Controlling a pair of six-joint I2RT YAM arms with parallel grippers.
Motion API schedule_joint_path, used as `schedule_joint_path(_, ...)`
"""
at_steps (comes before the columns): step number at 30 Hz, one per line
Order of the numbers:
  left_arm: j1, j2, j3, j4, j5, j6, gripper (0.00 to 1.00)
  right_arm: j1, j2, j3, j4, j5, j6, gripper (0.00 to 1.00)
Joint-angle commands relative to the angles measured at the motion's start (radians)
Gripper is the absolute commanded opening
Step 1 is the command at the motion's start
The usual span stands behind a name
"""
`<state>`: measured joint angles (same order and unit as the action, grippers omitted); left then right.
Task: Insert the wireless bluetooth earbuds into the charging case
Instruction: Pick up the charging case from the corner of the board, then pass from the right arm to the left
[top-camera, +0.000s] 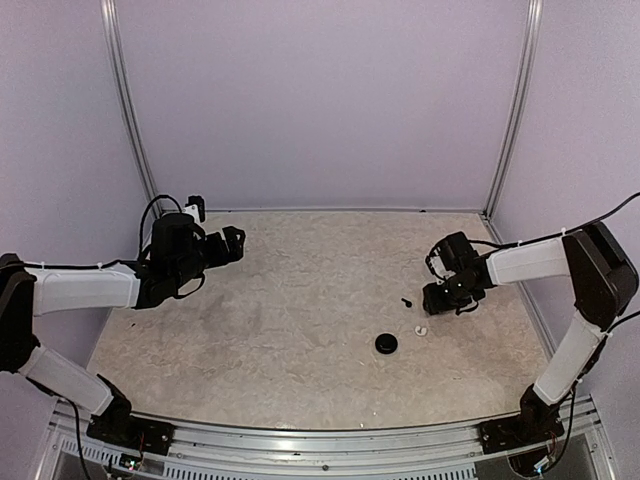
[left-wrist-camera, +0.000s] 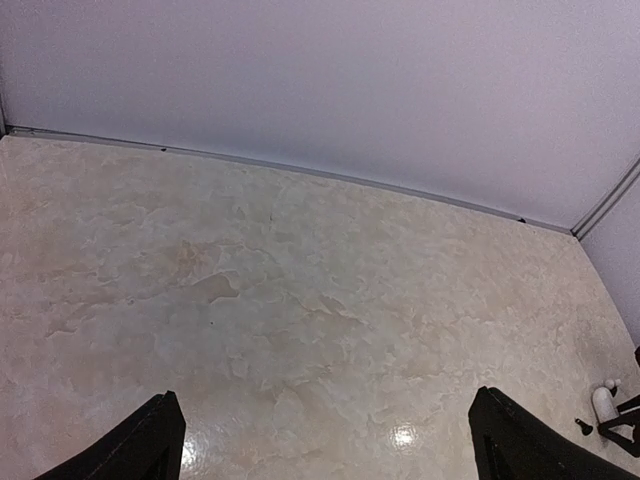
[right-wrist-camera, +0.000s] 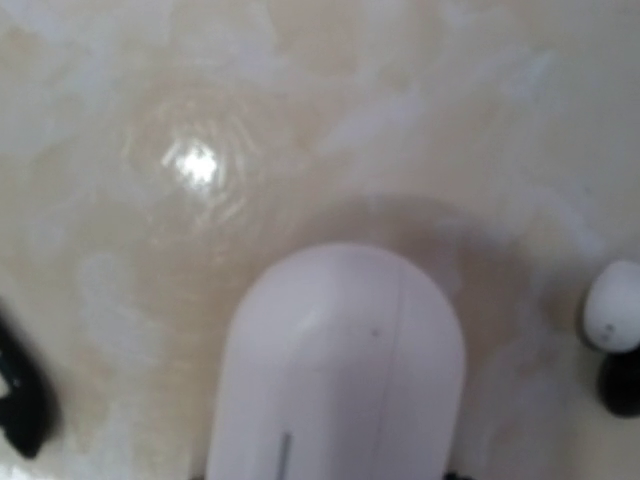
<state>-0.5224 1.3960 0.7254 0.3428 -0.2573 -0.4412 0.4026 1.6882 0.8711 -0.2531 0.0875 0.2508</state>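
The small glossy white oval charging case (right-wrist-camera: 340, 370) is sitting in the right hand (top-camera: 436, 275), over the right side of the pale marbled worktop (top-camera: 300, 340). Its long axis is running along the hand's reach. Its rounded end is pointing out away from the wrist, and a fine seam is running lengthwise down the face that shows. The hand is grasping the case by its sides, with only dark slivers showing at the bottom edge of the right wrist view. The right arm is reaching in from the right edge, with the hand aiming toward the middle and pointing steeply down. A tiny white plastic earbud (right-wrist-camera: 612, 318) is lying on the worktop just beside the case's tip, near a black round disc (top-camera: 386, 343). The left arm is hovering over the far left, its hand (top-camera: 232, 246) released and its fingers (left-wrist-camera: 140, 445) spread wide.
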Motion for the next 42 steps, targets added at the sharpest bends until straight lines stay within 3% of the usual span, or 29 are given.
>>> schedule_joint_path(1, 0.005, -0.022, 0.010, 0.020, 0.018, -0.005, 0.99, -0.008, 0.016, 0.016, 0.009, 0.008, -0.006, 0.52)
schedule_joint_path(9, 0.006, -0.044, -0.022, 0.082, 0.037, -0.029, 0.99, -0.011, -0.034, 0.035, 0.010, 0.005, -0.054, 0.39)
schedule_joint_path(14, 0.006, -0.047, -0.062, 0.217, 0.244, -0.025, 0.99, -0.002, -0.110, 0.050, 0.020, 0.047, -0.156, 0.37)
schedule_joint_path(19, 0.011, -0.035, -0.016, 0.142, 0.343, -0.024, 0.99, 0.040, -0.196, 0.059, 0.050, 0.025, -0.238, 0.33)
schedule_joint_path(26, -0.009, -0.037, -0.023, 0.193, 0.582, -0.019, 0.99, 0.222, -0.299, 0.084, 0.099, -0.023, -0.406, 0.30)
schedule_joint_path(33, -0.100, -0.011, -0.062, 0.302, 0.699, -0.106, 0.99, 0.448, -0.359, 0.088, 0.132, 0.022, -0.535, 0.31)
schedule_joint_path(42, -0.227, 0.068, -0.063, 0.379, 0.797, -0.159, 0.81, 0.674, -0.324, 0.148, 0.091, 0.207, -0.685, 0.30)
